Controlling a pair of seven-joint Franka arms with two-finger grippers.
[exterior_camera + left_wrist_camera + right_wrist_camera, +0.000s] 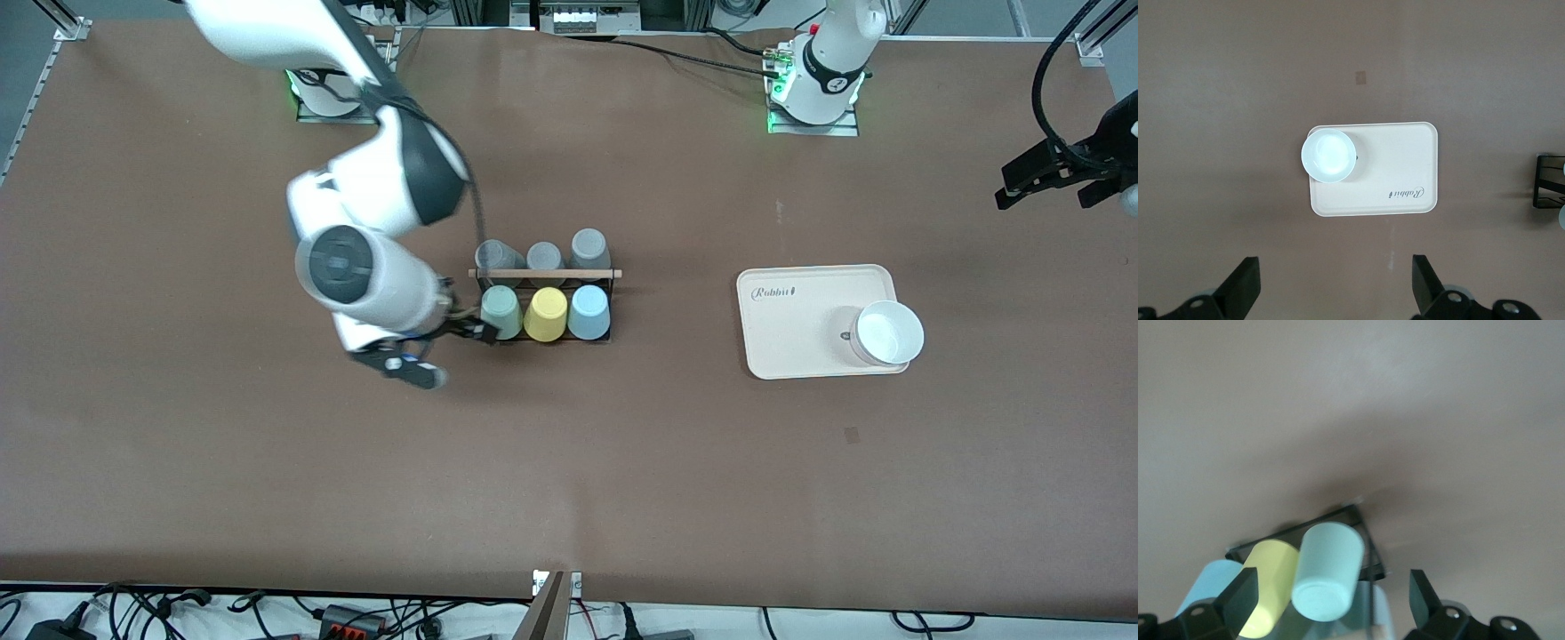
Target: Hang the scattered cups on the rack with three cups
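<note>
The black wire rack (612, 293) with a wooden rod (544, 274) across its top carries three upturned cups in its row nearer the camera: mint green (500, 313), yellow (545, 315) and light blue (589, 312). My right gripper (453, 354) is at the mint cup's end of the rack and is open. In the right wrist view its fingers (1241, 593) stand wide on either side of the mint cup (1328, 573), clear of it, with the yellow cup (1271, 577) and blue cup (1208, 583) beside it. My left gripper (1047, 191) waits open, high over its own end of the table, with nothing between the fingers (1245, 283).
Three grey cups (544, 257) fill the rack's row farther from the camera. A cream tray (800, 302) with a white bowl (889, 333) on it lies toward the left arm's end; the left wrist view shows the tray (1391, 167) and bowl (1329, 155) from above.
</note>
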